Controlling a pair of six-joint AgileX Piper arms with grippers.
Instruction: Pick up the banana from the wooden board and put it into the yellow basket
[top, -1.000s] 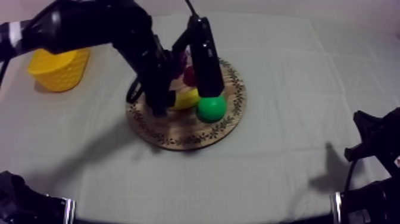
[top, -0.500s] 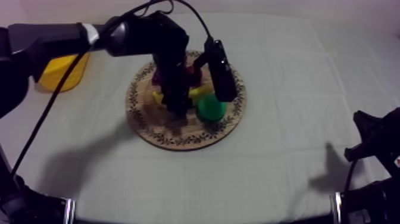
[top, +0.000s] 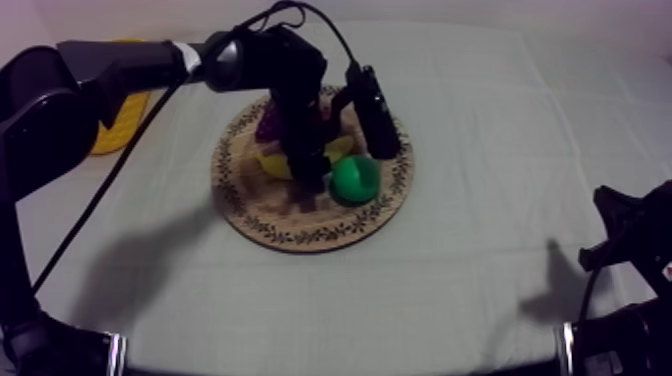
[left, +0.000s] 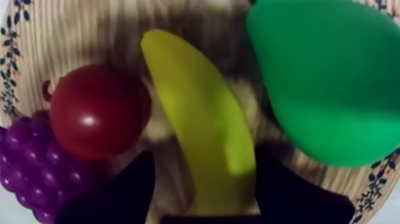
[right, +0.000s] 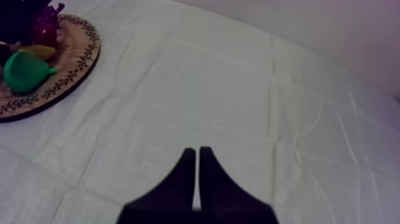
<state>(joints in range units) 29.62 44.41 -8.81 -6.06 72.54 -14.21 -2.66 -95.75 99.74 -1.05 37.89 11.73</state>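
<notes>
Looking from above, you find my left end effector (top: 312, 178) low over the round wooden board with a patterned rim (top: 300, 225), which lies near the middle of the tabletop (top: 480, 120). The board carries four toy fruits: a curved yellow banana (top: 340, 147), a green pear (top: 355, 181), a bunch of purple grapes (top: 268, 126) and a small red fruit (left: 98, 110).

In the left wrist view, the left end effector (left: 202, 156) has its two black fingers (left: 128, 190) spread wide, one at each side of the near end of the banana (left: 199, 119). The banana lies flat on the board (left: 71, 30) and is not lifted. The small red fruit is just beside it at one side, against the grapes (left: 27, 161), and the pear (left: 333, 77) is just beside it at the other side.

The yellow basket (top: 122, 120) stands at the left of the tabletop, well apart from the board and partly behind my left arm. What is inside it, you cannot tell.

My right end effector (top: 625, 235) sits low at the right side. In the right wrist view, the right end effector (right: 197, 154) has its fingers together as a narrow wedge over the bare cloth, holding nothing.
</notes>
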